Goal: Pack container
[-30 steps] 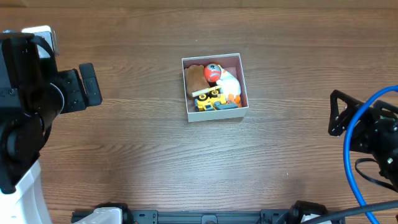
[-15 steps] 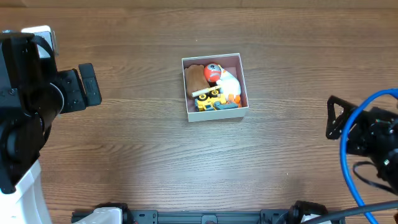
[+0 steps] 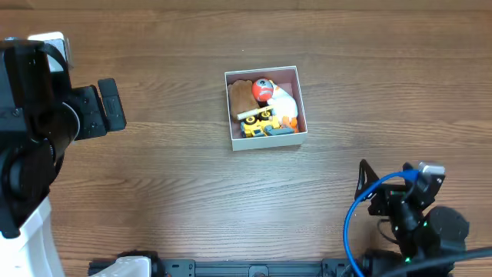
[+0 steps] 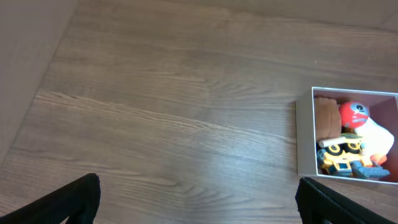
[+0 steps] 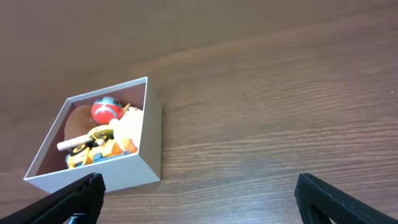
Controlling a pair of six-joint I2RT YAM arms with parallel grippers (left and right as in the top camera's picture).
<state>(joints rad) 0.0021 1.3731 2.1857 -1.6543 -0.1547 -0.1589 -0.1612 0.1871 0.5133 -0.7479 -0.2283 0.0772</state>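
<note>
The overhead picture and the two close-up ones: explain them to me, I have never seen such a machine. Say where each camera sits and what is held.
This is a robot with two arms at a brown wooden table. The overhead picture looks straight down from a fixed camera; the other two come from a camera on each wrist, looking past that arm's own black fingers. The left gripper and the right gripper are both open and hold nothing. On the table stands a shallow square white-walled container with a pink floor. Inside lie small toys: a red ball shape, a brown piece, a white figure and a yellow toy vehicle.
</note>
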